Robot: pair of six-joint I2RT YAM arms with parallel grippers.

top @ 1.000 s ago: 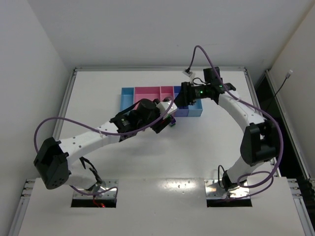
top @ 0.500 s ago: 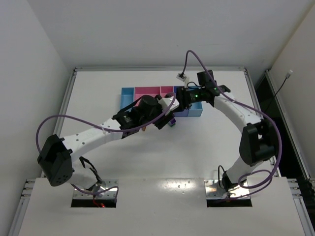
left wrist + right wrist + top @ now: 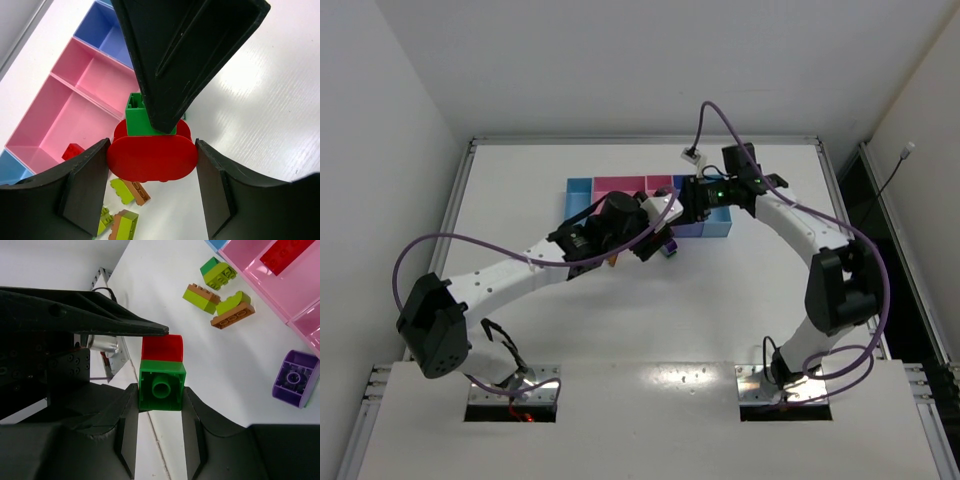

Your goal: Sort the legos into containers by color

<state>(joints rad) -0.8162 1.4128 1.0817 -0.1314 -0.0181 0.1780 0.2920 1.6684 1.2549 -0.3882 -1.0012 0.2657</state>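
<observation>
A green square plastic brick with one round stud is joined to a red rounded plastic brick. The pair is held over the white table, just on the near side of the tray row, which lies toward the far edge about midway along it. The right hand is clamped on the green brick's sides and the left hand on the red one's ends. Beyond them a wide pink plastic tray holds a small red brick. A narrow pink tray and a periwinkle tray come next in the row. Three yellow-green and orange bricks lie clustered on the table near the wide tray. A purple brick lies apart from them, just beside the pink trays' near wall.
</observation>
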